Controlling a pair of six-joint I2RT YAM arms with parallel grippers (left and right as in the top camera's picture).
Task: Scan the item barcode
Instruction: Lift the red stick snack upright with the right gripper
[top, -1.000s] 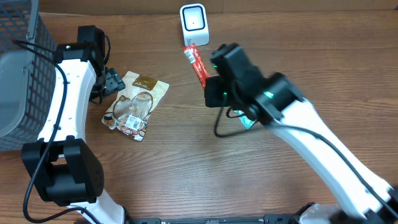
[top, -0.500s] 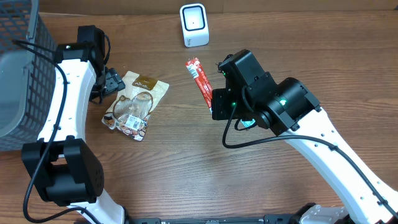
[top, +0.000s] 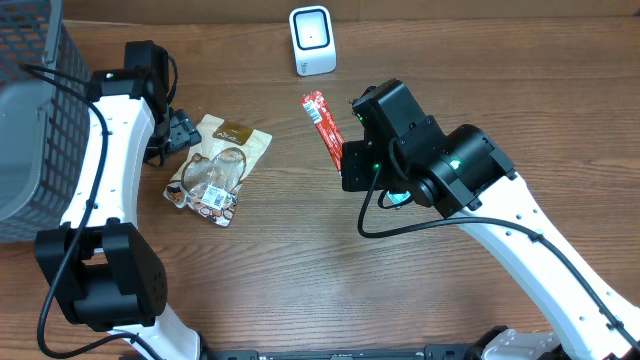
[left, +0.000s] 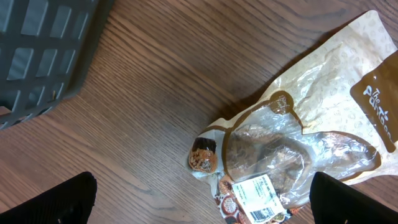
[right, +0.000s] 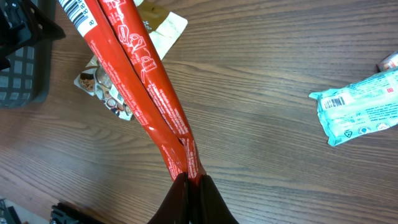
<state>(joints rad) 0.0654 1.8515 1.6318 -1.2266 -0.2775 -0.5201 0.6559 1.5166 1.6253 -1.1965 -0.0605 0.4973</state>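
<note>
The right gripper (right: 191, 178) is clamped tight on one end of a long red stick packet (right: 142, 87). The packet juts out ahead of the fingers, with a barcode (right: 77, 10) on its far end. From overhead, the packet (top: 320, 119) points toward the white scanner (top: 311, 40) at the back of the table (top: 290, 280), its tip a little short of the scanner. A teal packet (right: 359, 106) lies on the wood off to the side. The left gripper (top: 178, 130) is spread wide and holds nothing, just beside a tan snack bag (left: 298, 143) lying flat near the grey basket (top: 30, 130).
</note>
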